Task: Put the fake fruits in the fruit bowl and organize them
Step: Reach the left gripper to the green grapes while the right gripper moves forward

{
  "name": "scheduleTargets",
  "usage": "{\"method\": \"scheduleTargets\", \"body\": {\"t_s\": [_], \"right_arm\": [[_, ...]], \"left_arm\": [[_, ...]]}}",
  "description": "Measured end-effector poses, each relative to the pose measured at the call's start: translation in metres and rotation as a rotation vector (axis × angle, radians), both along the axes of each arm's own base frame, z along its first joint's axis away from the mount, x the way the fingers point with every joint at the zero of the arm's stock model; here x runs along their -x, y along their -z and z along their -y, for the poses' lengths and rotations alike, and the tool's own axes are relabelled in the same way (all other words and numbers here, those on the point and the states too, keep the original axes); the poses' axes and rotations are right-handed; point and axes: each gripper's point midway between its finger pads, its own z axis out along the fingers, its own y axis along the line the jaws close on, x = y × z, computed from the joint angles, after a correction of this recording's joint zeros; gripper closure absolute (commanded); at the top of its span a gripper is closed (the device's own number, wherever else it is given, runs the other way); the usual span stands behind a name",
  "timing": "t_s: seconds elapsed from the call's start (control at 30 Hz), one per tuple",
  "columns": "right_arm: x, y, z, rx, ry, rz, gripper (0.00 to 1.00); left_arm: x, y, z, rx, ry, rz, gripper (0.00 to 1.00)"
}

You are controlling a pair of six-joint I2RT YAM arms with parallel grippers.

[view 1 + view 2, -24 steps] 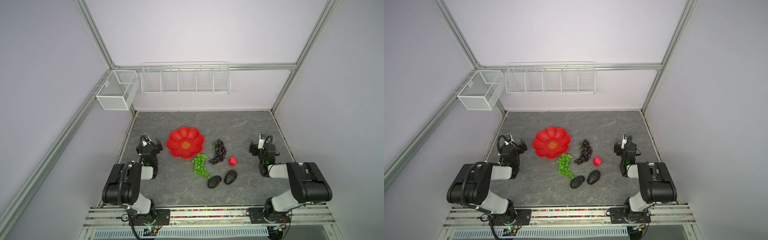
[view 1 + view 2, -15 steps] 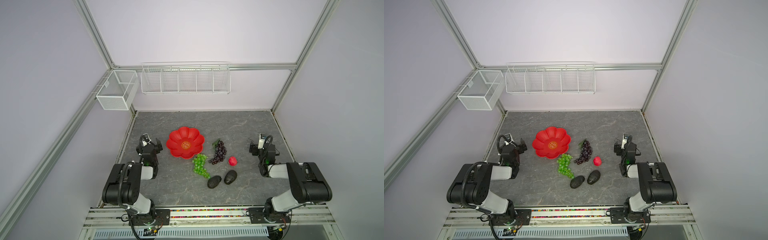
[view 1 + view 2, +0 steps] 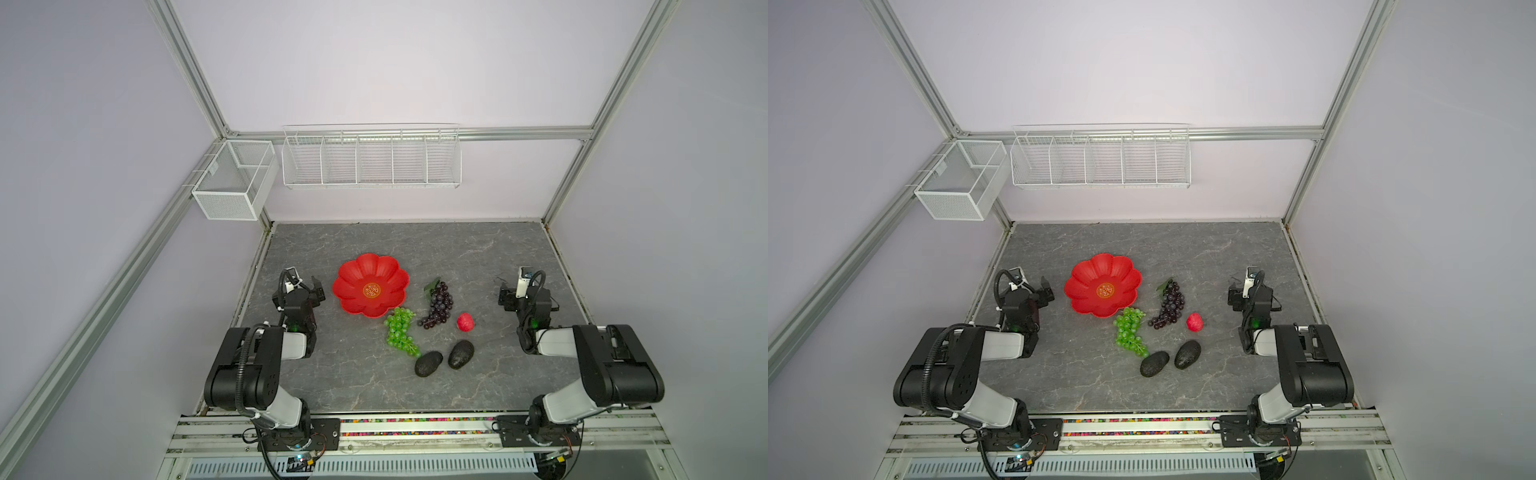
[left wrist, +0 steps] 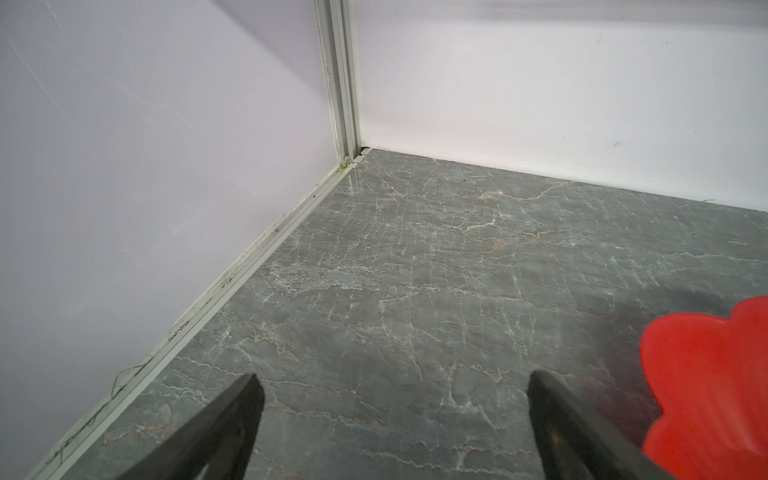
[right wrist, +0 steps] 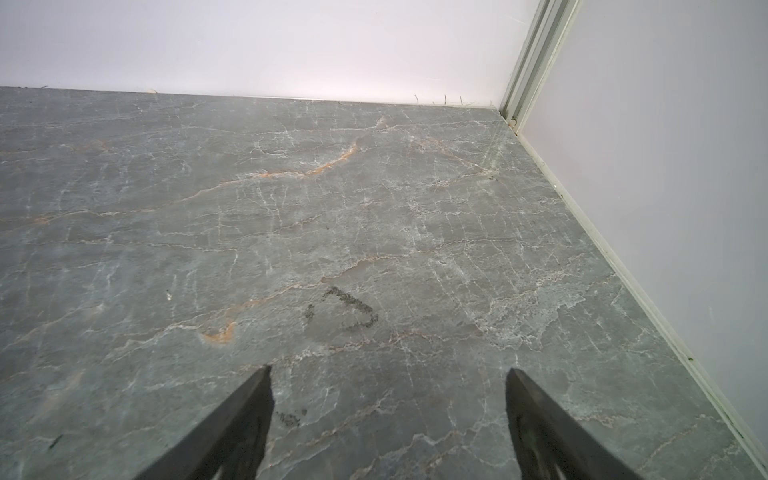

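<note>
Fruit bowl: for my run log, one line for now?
fruit bowl empty | fruits outside it | left gripper open | right gripper open

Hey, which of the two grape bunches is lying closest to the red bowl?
The green grape bunch: it lies right at the red bowl rim, while the purple bunch sits apart.

Pale lilac walls (image 3: 374, 62) enclose a grey, marble-veined bench (image 3: 374, 395), with aluminium posts (image 3: 190, 66) at the corners. A long white wire rack (image 3: 371, 166) of five compartments hangs on the back wall, and a smaller mesh basket (image 3: 224, 203) hangs on the left rail. The light is soft and even.
</note>
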Motion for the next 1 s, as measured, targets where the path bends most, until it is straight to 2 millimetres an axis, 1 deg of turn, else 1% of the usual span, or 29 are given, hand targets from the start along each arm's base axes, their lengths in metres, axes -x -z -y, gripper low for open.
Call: {"method": "scheduleTargets", "body": {"t_s": [0.33, 0.43, 0.5, 0.6, 0.63, 0.7, 0.73, 0.77, 0.8, 0.83, 0.87, 0.9, 0.93, 0.97, 1.0], "right_arm": [[0.000, 0.000, 0.000, 0.000, 0.000, 0.000, 0.12], [0.003, -0.003, 0.002, 0.011, 0.019, -0.008, 0.12], [0.009, -0.020, 0.000, 0.017, 0.027, 0.011, 0.12], [0.021, -0.067, -0.014, 0.005, 0.012, 0.101, 0.12], [0.025, -0.084, -0.022, -0.014, -0.004, 0.123, 0.12], [0.030, -0.112, -0.040, -0.067, -0.052, 0.146, 0.12], [0.033, -0.124, -0.052, -0.097, -0.089, 0.156, 0.12], [0.037, -0.133, -0.070, -0.127, -0.144, 0.159, 0.12], [0.042, -0.137, -0.086, -0.146, -0.195, 0.152, 0.12], [0.049, -0.135, -0.108, -0.161, -0.264, 0.132, 0.12], [0.059, -0.129, -0.133, -0.168, -0.350, 0.094, 0.12], [0.069, -0.122, -0.153, -0.170, -0.420, 0.060, 0.12], [0.081, -0.113, -0.173, -0.171, -0.500, 0.022, 0.12], [0.095, -0.103, -0.193, -0.171, -0.585, -0.018, 0.12], [0.106, -0.096, -0.206, -0.172, -0.646, -0.044, 0.12]], "left_arm": [[0.000, 0.000, 0.000, 0.000, -0.001, 0.000, 0.00], [0.004, -0.003, -0.005, 0.004, -0.031, -0.001, 0.00], [0.009, -0.018, -0.009, 0.008, -0.056, 0.022, 0.00], [0.021, -0.055, -0.006, 0.020, -0.057, 0.099, 0.03], [0.026, -0.066, -0.001, 0.027, -0.049, 0.106, 0.07], [0.032, -0.088, 0.019, 0.064, 0.002, 0.106, 0.12], [0.035, -0.100, 0.032, 0.097, 0.036, 0.108, 0.13], [0.039, -0.114, 0.048, 0.140, 0.081, 0.116, 0.14], [0.042, -0.122, 0.064, 0.176, 0.126, 0.116, 0.15], [0.047, -0.129, 0.084, 0.213, 0.184, 0.103, 0.16], [0.054, -0.129, 0.108, 0.242, 0.246, 0.068, 0.17], [0.060, -0.127, 0.129, 0.261, 0.307, 0.030, 0.17], [0.069, -0.120, 0.157, 0.277, 0.387, -0.031, 0.17], [0.080, -0.109, 0.181, 0.289, 0.460, -0.097, 0.18], [0.089, -0.097, 0.198, 0.299, 0.513, -0.158, 0.19]]}}
